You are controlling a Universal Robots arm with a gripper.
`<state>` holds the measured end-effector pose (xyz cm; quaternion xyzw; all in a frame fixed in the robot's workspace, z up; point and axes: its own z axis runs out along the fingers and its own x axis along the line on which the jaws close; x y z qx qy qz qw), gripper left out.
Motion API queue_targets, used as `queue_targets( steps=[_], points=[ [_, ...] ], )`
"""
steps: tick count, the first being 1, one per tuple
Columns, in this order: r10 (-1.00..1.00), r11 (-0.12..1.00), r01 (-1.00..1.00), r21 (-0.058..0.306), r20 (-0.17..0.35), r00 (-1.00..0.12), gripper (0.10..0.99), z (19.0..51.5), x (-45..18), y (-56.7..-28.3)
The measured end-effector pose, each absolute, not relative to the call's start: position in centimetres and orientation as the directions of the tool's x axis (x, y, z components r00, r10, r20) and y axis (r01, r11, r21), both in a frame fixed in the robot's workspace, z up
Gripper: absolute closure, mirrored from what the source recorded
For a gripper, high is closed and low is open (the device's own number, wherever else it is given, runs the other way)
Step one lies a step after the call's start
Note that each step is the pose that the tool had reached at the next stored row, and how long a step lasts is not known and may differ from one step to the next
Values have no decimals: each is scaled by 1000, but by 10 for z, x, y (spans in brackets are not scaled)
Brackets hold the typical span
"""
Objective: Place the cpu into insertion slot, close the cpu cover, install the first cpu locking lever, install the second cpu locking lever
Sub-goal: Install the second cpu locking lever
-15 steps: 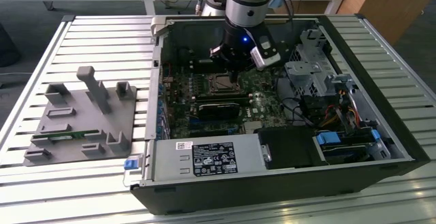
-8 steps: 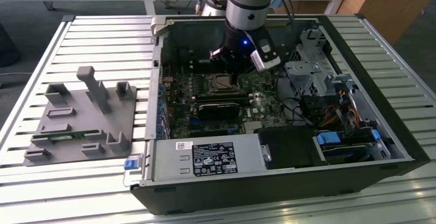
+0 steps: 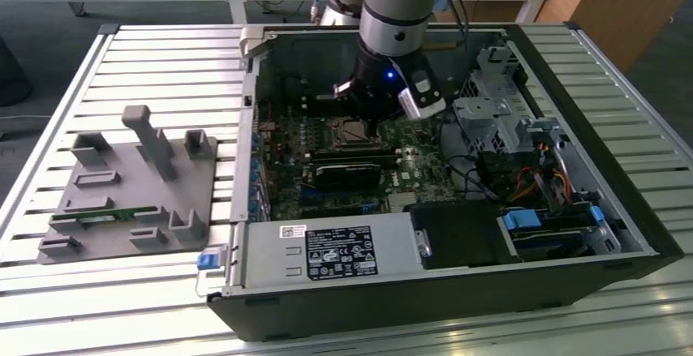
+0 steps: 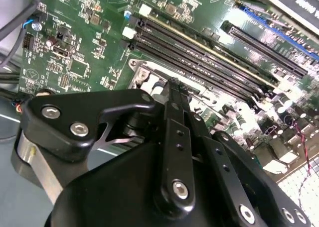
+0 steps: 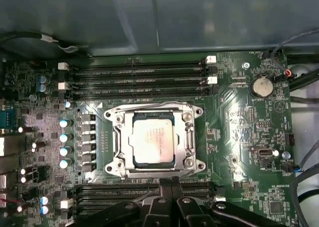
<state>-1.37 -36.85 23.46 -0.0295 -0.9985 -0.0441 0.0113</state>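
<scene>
The cpu (image 5: 153, 138), a silver-grey square, lies flat in the insertion slot (image 5: 197, 165) on the green motherboard. The cpu cover (image 5: 118, 137), a silvery frame, lies down around it with the chip showing through its cut-out. A thin wire lever (image 5: 144, 105) runs along the frame's side nearest the memory slots. My gripper (image 5: 172, 183) hangs just off the opposite side of the socket, its black fingers pressed together with nothing visible between them. In the second wrist view the gripper (image 4: 173, 85) points down at the socket's edge. In the exterior view the gripper (image 3: 374, 135) stands inside the open case beside the socket (image 3: 342, 131).
Long memory slots (image 5: 134, 70) flank the socket, with a second set (image 5: 124, 189) by my fingers. A row of capacitors (image 5: 64, 137) and a coin battery (image 5: 260, 85) stand nearby. A black graphics card (image 3: 349, 173), power supply (image 3: 324, 255) and drive cage (image 3: 492, 105) crowd the case. A grey fixture (image 3: 130, 186) sits on the table.
</scene>
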Motion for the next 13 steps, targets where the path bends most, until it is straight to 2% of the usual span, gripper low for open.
queue_targets(
  steps=[13],
  points=[
    [57, 993, 60, 98, 26, -998, 980, 232, -41, -378]
  ],
)
